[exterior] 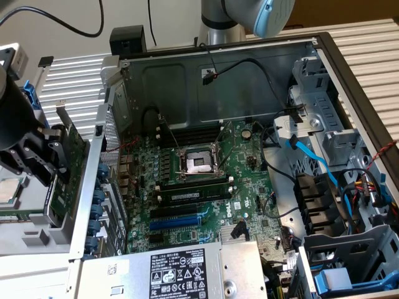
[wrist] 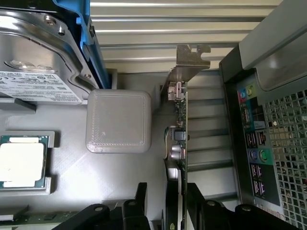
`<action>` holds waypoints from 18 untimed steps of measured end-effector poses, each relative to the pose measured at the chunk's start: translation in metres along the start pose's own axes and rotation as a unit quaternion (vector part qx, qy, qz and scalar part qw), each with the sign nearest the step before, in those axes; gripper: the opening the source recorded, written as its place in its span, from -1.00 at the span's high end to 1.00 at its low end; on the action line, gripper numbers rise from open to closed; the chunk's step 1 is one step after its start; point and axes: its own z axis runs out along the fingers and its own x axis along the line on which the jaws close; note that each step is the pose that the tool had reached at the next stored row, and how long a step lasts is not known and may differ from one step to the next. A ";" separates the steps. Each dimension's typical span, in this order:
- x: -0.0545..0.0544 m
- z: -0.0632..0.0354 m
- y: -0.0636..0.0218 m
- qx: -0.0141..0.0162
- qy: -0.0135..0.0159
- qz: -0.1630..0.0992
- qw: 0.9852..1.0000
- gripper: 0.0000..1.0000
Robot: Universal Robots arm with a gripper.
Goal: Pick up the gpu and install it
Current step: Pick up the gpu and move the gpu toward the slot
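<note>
The gpu (wrist: 181, 139) lies straight ahead of my gripper (wrist: 168, 197), between my two fingers. It stands on its thin edge on the grey tray (wrist: 72, 191), outside the computer case (exterior: 87, 205) and just beside the case's rear wall, at the exterior view's left. Its long axis runs away from my wrist, from near to far in the scene, and the silver bracket (wrist: 192, 60) is at the far end. The glossy black shroud faces one finger and the bare green board faces the other.

My jaws stand about half open and straddle the card. The finger on the board side looks to be touching it or nearly so. On the shroud side I can see a strip of tray between the finger (wrist: 140, 199) and the card (so I judge this as not yet a grip). The card appears to rest on the tray.

The blue slot (exterior: 177, 221) on the motherboard is well apart, to the exterior view's right, across the case wall.
</note>
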 end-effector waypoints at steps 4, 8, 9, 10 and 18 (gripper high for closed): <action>-0.003 0.0004 0.0002 0.000 0.000 0.000 1.000 0.12; -0.004 0.0006 0.0002 0.000 0.003 0.001 1.000 0.12; -0.004 0.0005 0.0001 0.000 0.005 0.001 1.000 0.12; -0.005 0.0005 0.0000 0.001 0.007 0.001 1.000 0.12; -0.007 -0.0023 0.0003 0.002 0.023 0.004 1.000 0.12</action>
